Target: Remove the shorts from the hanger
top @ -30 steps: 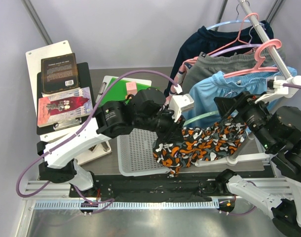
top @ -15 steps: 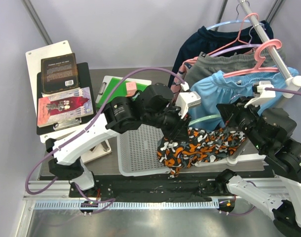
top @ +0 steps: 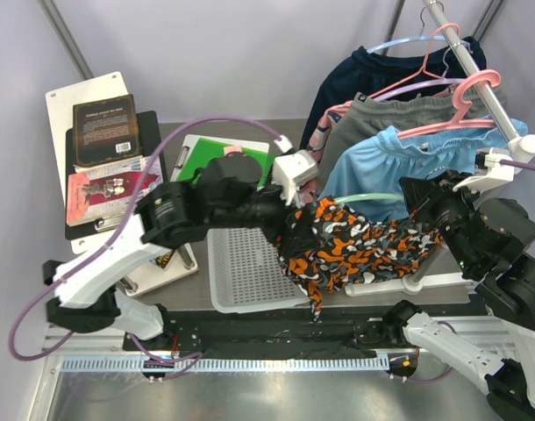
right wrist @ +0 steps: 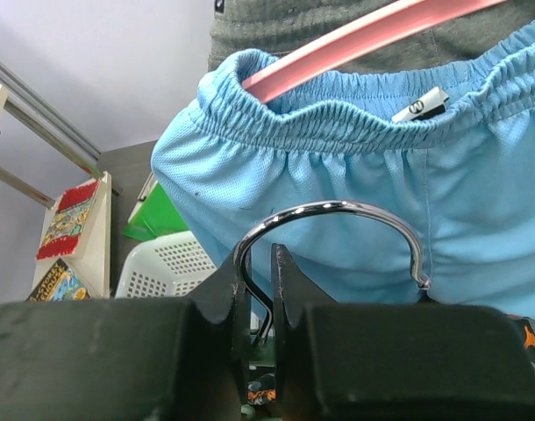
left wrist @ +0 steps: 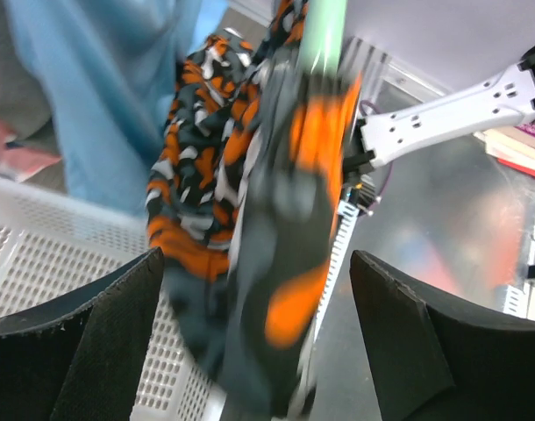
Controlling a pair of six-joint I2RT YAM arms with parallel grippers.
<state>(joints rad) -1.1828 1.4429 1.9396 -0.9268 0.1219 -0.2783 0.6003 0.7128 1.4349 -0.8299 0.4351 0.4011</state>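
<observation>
1. Camouflage shorts [top: 360,250], seen from the top camera, hang bunched on a mint green hanger [top: 364,199] above the tabletop [top: 175,133], overlapping the white basket's [top: 241,272] right side. I see my left gripper [top: 296,219] at their left end and my right gripper [top: 423,203] at the hanger's right end. Light blue shorts [top: 373,162] hang behind on a pink hanger [top: 447,128].
2. Left wrist: my left gripper [left wrist: 254,263] stands wide, with the camouflage shorts [left wrist: 276,237] blurred between its fingers [left wrist: 74,351] and the mint green hanger [left wrist: 324,35] above them.
3. Right wrist: my right gripper [right wrist: 260,281] is pinched narrow on the hanger's chrome hook [right wrist: 338,209]. Just behind, the light blue shorts [right wrist: 338,167] hang by the waistband from the pink hanger [right wrist: 373,35], with grey shorts [right wrist: 338,16] above.
</observation>
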